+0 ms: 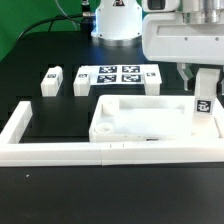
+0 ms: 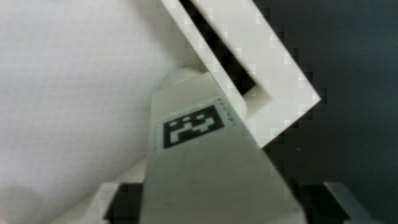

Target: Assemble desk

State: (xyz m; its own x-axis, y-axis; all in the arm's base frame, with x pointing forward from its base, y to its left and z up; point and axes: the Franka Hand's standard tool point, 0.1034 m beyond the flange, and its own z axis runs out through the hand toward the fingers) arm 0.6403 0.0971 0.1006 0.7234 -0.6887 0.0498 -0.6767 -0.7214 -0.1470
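Observation:
The white desk top (image 1: pixel 140 122) lies inside the border wall, open side up, with its raised rim showing. My gripper (image 1: pixel 202 92) is shut on a white square leg (image 1: pixel 203 104) with a black-and-white tag and holds it upright at the top's corner on the exterior view's right. I cannot tell whether the leg touches the socket. In the wrist view the tagged leg (image 2: pixel 199 150) runs out between my dark fingers (image 2: pixel 128 205), over the top's white floor (image 2: pixel 71 100) and rim (image 2: pixel 249 60). The gripper (image 2: pixel 222 205) clamps the leg from both sides.
The low white U-shaped border wall (image 1: pixel 45 150) runs along the front and both sides. The marker board (image 1: pixel 115 75) lies behind the top. Loose tagged legs stand by it: two on its left (image 1: pixel 52 80) (image 1: pixel 83 84) and one on its right (image 1: pixel 153 78).

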